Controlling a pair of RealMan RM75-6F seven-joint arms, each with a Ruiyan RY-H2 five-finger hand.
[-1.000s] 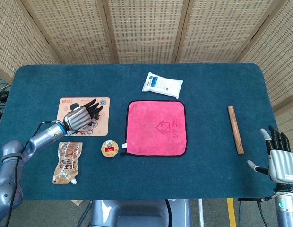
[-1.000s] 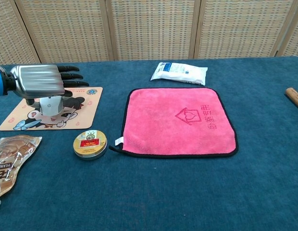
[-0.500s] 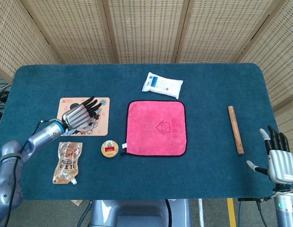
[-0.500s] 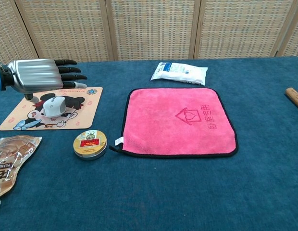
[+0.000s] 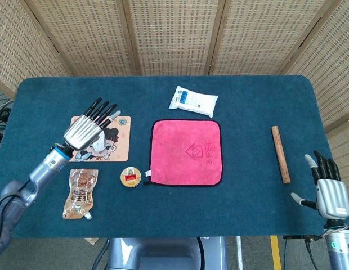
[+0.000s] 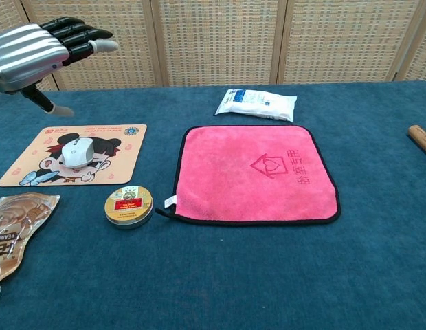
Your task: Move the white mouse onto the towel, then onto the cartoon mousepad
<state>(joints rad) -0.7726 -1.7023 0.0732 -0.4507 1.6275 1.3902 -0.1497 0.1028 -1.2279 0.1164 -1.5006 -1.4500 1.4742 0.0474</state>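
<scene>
The white mouse [image 6: 76, 151] lies on the cartoon mousepad [image 6: 124, 146], left of the pink towel [image 6: 254, 175]. My left hand [image 6: 36, 48] hovers well above the pad with its fingers spread and nothing in it. In the head view that left hand [image 5: 89, 125] covers only the left part of the mousepad [image 5: 122, 147], and the mouse shows; the pink towel [image 5: 186, 152] lies bare in the middle. My right hand [image 5: 328, 191] stays at the table's near right corner, fingers extended and empty.
A round tin [image 6: 128, 205] sits just in front of the mousepad. A brown snack pouch [image 6: 12, 230] lies at the near left. A white packet [image 6: 255, 104] rests behind the towel, and a wooden stick [image 5: 280, 153] lies on the right side.
My left hand let go of the mouse on the mousepad and rose well above it, fingers spreading. The right hand kept its height.
</scene>
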